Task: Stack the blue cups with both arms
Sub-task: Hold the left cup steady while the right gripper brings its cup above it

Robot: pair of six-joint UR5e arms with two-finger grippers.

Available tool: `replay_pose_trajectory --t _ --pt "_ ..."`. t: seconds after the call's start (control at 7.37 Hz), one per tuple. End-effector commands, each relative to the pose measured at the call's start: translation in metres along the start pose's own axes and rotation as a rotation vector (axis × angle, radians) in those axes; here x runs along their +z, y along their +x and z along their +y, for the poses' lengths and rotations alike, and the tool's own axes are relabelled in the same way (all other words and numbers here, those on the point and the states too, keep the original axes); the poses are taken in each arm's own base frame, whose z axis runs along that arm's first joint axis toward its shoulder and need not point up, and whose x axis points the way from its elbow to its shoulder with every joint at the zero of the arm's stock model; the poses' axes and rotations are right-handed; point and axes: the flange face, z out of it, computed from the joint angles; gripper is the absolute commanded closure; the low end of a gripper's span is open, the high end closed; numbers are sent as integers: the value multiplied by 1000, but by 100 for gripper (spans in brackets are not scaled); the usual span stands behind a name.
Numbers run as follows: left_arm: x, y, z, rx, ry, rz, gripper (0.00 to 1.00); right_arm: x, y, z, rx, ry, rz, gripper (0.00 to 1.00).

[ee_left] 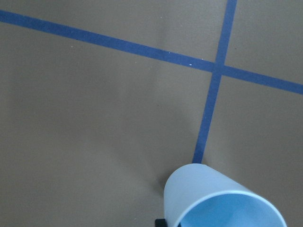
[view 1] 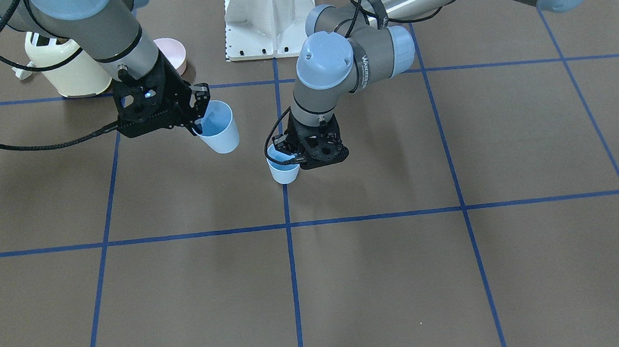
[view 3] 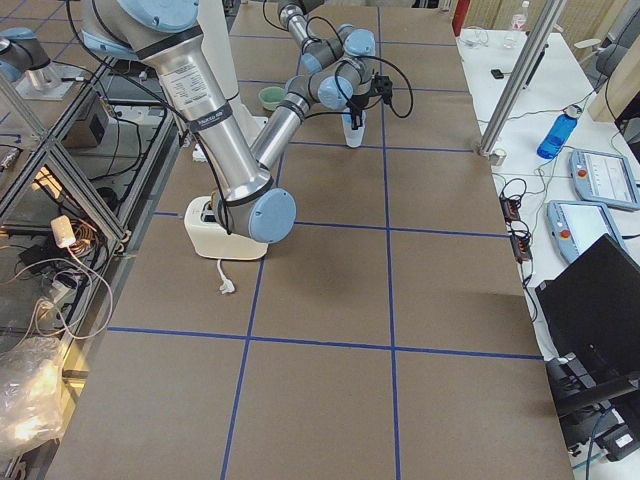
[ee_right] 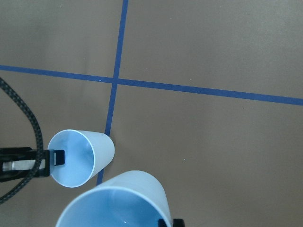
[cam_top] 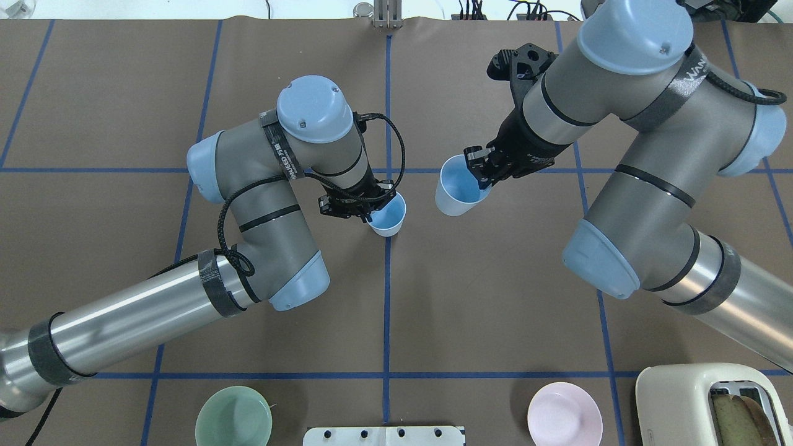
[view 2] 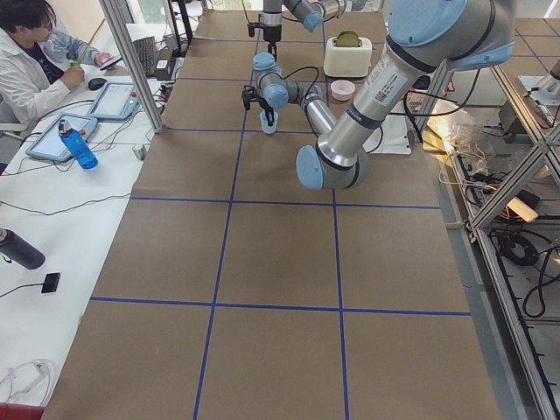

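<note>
My left gripper (cam_top: 372, 212) is shut on the rim of one light-blue cup (cam_top: 388, 214), one finger inside it. That cup is upright at the table's centre line, on or just above the surface; it also shows in the front view (view 1: 283, 170) and the left wrist view (ee_left: 222, 203). My right gripper (cam_top: 482, 178) is shut on the rim of the second blue cup (cam_top: 457, 186) and holds it tilted in the air, a short way to the right of the first. In the right wrist view the held cup (ee_right: 118, 203) is near, and the other cup (ee_right: 80, 156) is lower left.
A green bowl (cam_top: 233, 416) and a pink bowl (cam_top: 564, 414) sit at the table's near edge. A cream toaster (cam_top: 712, 406) stands at the near right corner. The white base column (view 1: 268, 18) is between them. An operator sits beyond the far edge.
</note>
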Motion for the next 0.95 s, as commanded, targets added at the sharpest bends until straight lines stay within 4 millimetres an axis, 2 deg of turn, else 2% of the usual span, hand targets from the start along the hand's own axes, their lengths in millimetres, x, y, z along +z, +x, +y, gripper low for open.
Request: replay_pose_trajectory --t 0.0,0.14,0.27,0.54,0.81 --pt "0 0 -1 2 5 1 79 -2 -5 -1 -5 3 -6 93" --pt "-1 1 0 12 8 17 55 -3 -5 -1 -6 4 -7 93" --pt "-1 1 0 17 9 23 47 -4 -7 -2 -8 6 -9 93" --pt "-6 3 1 24 12 31 42 -6 -12 -3 -13 10 -16 93" --pt "-26 -4 -14 48 28 47 43 -3 -18 -5 -17 8 -16 93"
